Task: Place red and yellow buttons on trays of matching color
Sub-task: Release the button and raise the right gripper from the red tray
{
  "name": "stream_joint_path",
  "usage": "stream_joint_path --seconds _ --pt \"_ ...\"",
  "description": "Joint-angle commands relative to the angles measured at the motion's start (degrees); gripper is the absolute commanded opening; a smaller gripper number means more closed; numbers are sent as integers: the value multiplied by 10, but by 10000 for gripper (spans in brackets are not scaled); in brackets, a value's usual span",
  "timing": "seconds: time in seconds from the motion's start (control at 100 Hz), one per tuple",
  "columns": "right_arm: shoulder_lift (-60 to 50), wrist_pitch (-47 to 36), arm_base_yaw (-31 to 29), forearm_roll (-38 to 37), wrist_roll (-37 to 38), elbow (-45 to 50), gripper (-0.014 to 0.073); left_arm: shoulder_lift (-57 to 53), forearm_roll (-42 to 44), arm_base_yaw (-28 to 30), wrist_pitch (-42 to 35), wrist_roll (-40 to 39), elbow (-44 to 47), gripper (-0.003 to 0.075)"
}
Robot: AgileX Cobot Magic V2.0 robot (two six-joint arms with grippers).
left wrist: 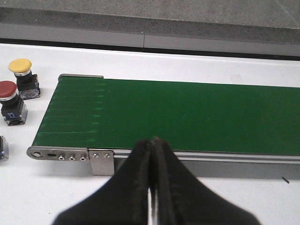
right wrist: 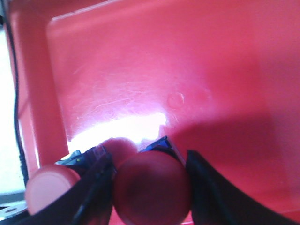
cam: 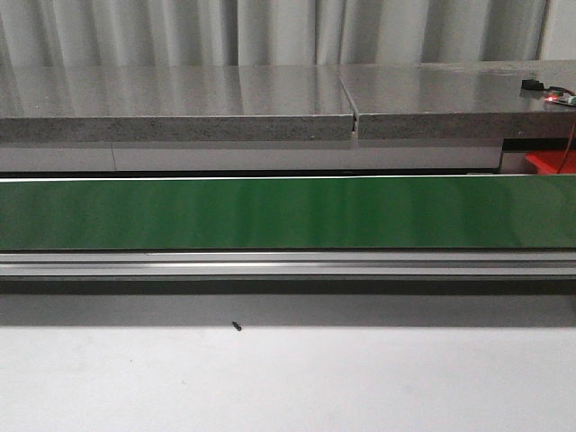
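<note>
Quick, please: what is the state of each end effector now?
Left end effector: closed, empty.
Right end effector: closed on a red button, over the red tray.

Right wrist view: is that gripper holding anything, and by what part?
Yes. The right gripper holds a red button by the sides of its cap, over the red tray. Left gripper is shut, empty.
</note>
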Motion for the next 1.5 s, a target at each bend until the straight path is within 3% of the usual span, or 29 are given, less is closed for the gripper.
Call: stream_joint_path --seconds 0.0,0.31,0.38,0.5,0.6,1.11,1.49 --pt "-26 -23 -1 14 -6 -21 134 3 -1 -4 -47 0 -13 -20" --pt "-7 -8 1 14 -6 -21 160 3 -1 -4 -47 0 -13 -20" --pt "-7 -4 1 14 -6 -21 244 3 -1 -4 -47 0 -13 -20" --pt "-10 1 1 14 -6 -21 462 3 -1 -4 -47 0 -13 -20" --pt "-14 5 1 14 -6 -27 544 3 -1 -4 -47 0 -13 -20" --pt "-129 4 21 23 -28 -53 541 3 -1 -4 -47 0 -13 -20" --pt "-258 40 172 9 -48 -51 540 3 -1 -4 -47 0 -13 -20"
